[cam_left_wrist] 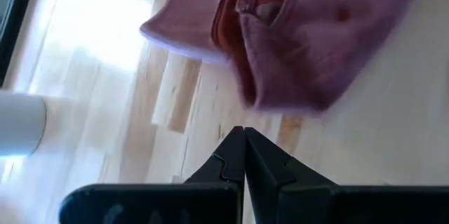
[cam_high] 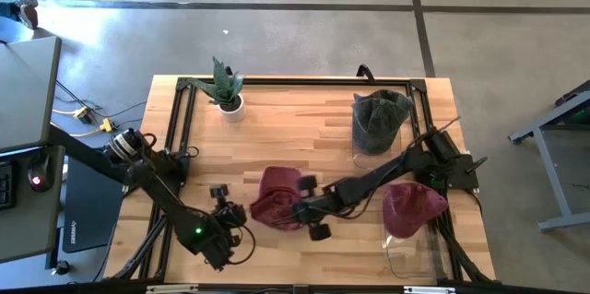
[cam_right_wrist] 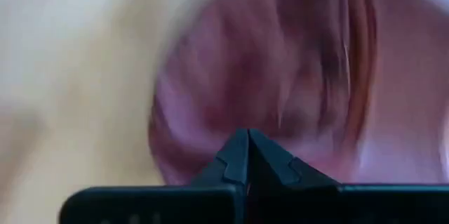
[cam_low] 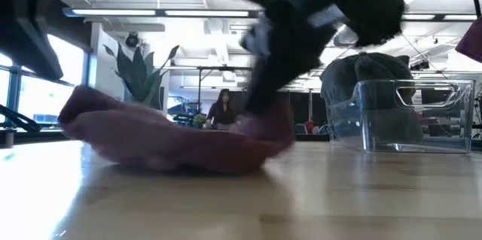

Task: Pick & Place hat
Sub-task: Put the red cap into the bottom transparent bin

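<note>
A maroon hat [cam_high: 277, 197] lies crumpled on the wooden table near its middle, also in the low view [cam_low: 166, 138]. My right gripper [cam_high: 300, 208] reaches from the right and stands shut at the hat's right side [cam_low: 260, 116]; its wrist view shows the hat [cam_right_wrist: 280, 76] filling the picture just beyond the shut fingertips [cam_right_wrist: 247, 136]. My left gripper [cam_high: 241, 211] is shut and waits just left of the hat, near the table's near edge; in its wrist view the hat [cam_left_wrist: 302, 41] lies ahead of the fingertips [cam_left_wrist: 244, 136], apart from them. My right gripper comes at the hat's right part [cam_low: 263, 131] slanting down from the table's right side with shut fingers. Its own body and the blur hide the meeting place, so I cannot tell whether it touches the cloth. The hat rests on the table.
A second maroon hat [cam_high: 412, 209] sits on a clear bin [cam_high: 406, 252] at the near right. A dark grey hat [cam_high: 378, 119] sits in another clear bin [cam_low: 407, 116] at the far right. A small potted plant [cam_high: 226, 91] stands near the far edge. A person [cam_low: 224, 108] shows in the room behind.
</note>
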